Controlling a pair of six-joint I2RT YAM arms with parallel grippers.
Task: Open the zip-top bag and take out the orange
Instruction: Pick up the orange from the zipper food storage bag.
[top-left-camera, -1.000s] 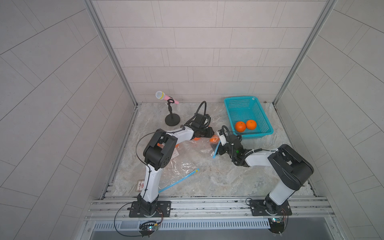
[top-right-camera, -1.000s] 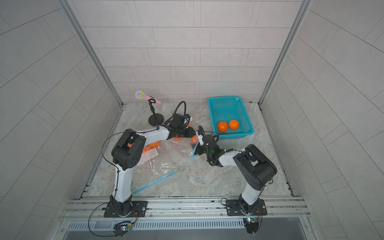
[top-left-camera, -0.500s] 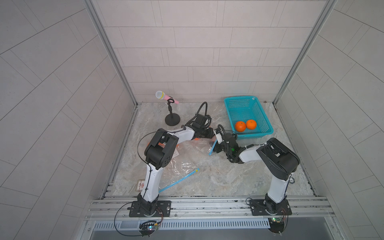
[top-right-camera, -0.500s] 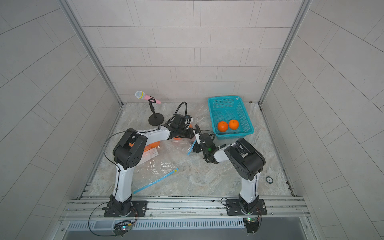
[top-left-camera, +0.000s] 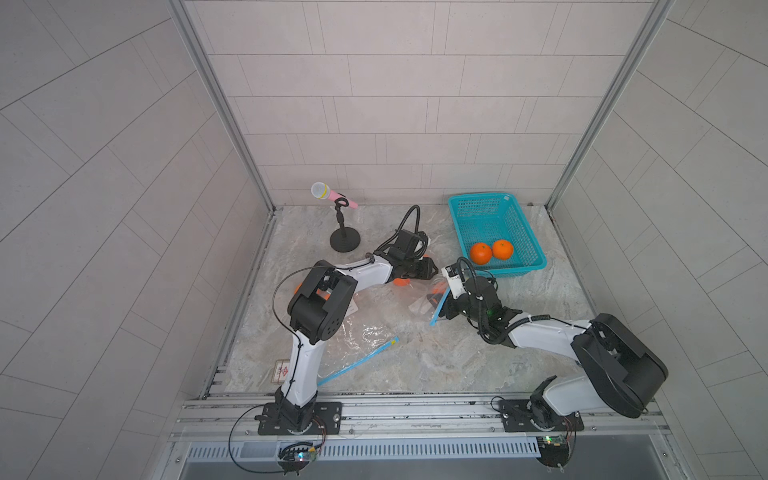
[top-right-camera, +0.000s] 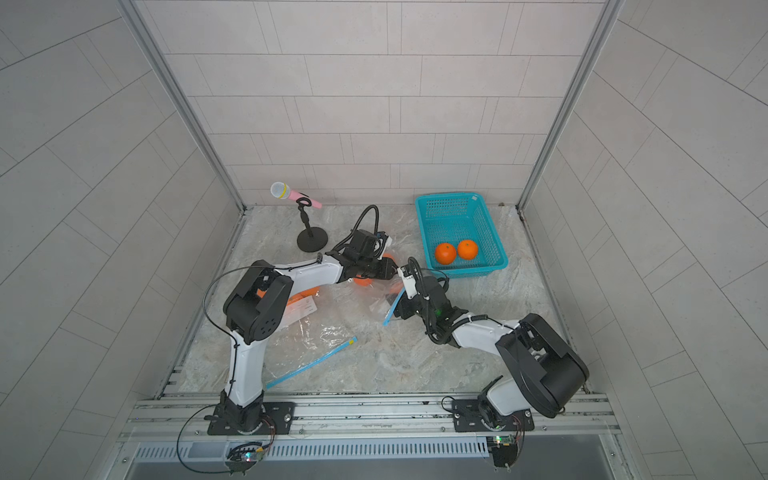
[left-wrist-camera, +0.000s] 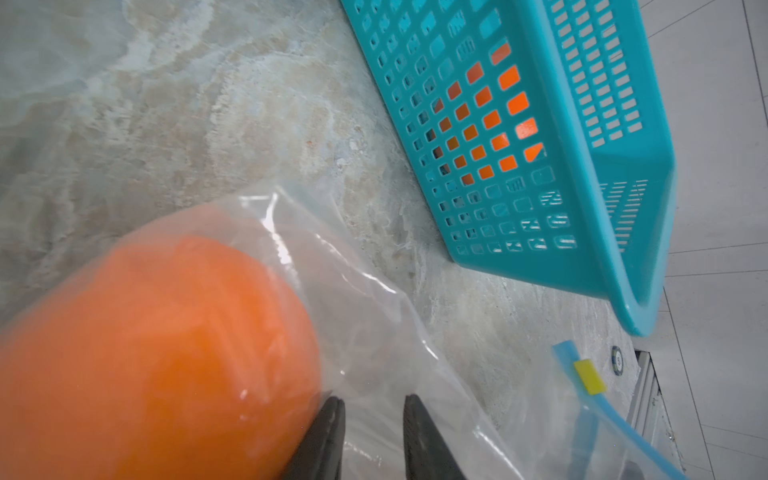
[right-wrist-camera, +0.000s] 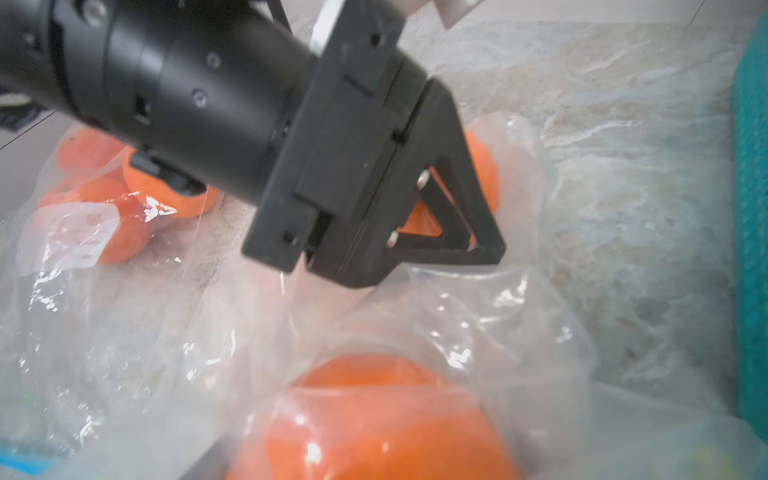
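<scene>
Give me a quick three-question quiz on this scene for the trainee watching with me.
1. How many oranges lie in the teal basket?
2. True or false: the pink microphone lies inside the basket.
3. In the left wrist view, the orange beside the left pincer is: A) bare on the table; B) inside a clear bag; C) in the basket.
Key: 1) two; 2) false, it sits on its stand, outside the basket; 3) B.
</scene>
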